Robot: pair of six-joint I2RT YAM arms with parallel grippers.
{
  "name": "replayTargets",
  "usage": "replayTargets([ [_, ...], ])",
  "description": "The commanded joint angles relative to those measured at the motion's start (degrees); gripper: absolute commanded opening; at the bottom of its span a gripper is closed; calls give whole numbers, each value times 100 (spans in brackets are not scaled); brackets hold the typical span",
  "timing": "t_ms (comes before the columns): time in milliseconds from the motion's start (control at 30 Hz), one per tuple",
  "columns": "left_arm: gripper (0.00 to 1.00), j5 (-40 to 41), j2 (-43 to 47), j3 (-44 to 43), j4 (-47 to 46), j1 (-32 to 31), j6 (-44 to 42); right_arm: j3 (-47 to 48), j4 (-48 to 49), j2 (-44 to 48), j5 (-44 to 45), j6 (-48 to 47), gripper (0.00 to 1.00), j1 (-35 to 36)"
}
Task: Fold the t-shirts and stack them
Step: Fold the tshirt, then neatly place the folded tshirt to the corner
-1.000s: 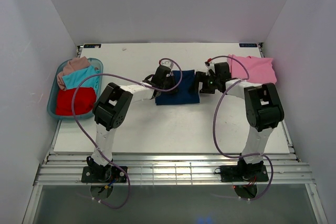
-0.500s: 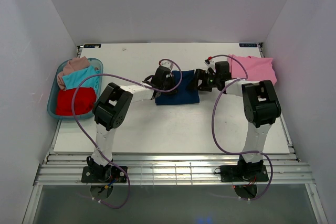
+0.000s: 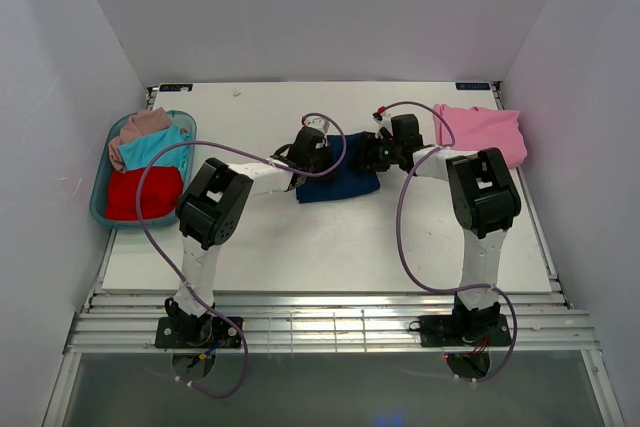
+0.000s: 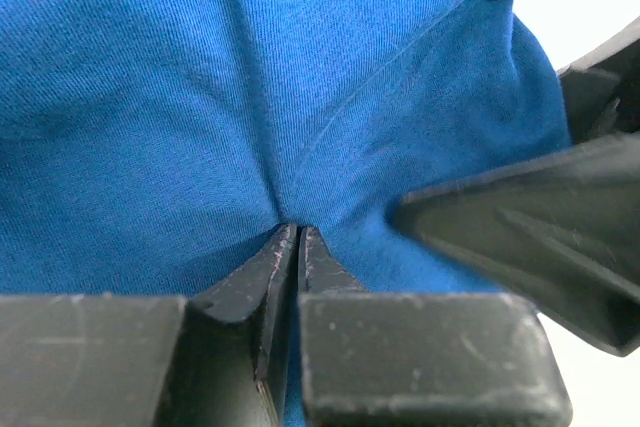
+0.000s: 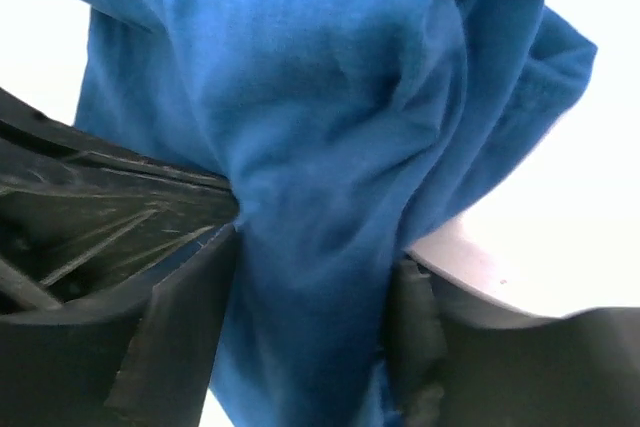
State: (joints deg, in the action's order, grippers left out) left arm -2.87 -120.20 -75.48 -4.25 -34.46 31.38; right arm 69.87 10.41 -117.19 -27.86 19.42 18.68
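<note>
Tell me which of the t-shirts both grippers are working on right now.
The navy t-shirt at mid-table: left gripper pinches it, right gripper straddles a fold. The pink one lies far right; the others sit in the basket.

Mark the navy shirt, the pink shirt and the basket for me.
navy shirt (image 3: 345, 185): top view, bare lower edge.
pink shirt (image 3: 480, 132): top view, middle of the cloth.
basket (image 3: 97, 209): top view, left rim.

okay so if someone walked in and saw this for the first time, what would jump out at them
Both arms meet at the navy t-shirt in the middle of the table: the left pincer is pinched shut on its cloth, and the right pincer straddles a bunched fold at its right edge. A pink t-shirt lies at the far right, and a teal basket at the left holds red, teal and dusty-pink ones.
</note>
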Motion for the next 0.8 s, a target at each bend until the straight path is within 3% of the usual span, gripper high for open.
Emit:
replayTargets([
  [0, 17, 41, 340, 78, 118, 9, -17, 0, -953, -323, 491, -183, 54, 66],
  [67, 17, 41, 348, 86, 100, 9, -17, 36, -1059, -314, 632, -263, 34, 66],
  [233, 16, 24, 383, 121, 47, 9, 18, 185, -1419, -349, 852, -456, 9, 75],
  [400, 16, 137, 585, -9, 64, 9, -26, 589, -1981, -314, 1448, -615, 8, 145],
  [600, 16, 560, 1621, -81, 337, 123, -149, 1915, -3299, -217, 2758, -1255, 8, 145],
  [767, 16, 683, 2753, 568, 372, 255, -132, 2839, -4055, -226, 3654, -1836, 8, 22],
])
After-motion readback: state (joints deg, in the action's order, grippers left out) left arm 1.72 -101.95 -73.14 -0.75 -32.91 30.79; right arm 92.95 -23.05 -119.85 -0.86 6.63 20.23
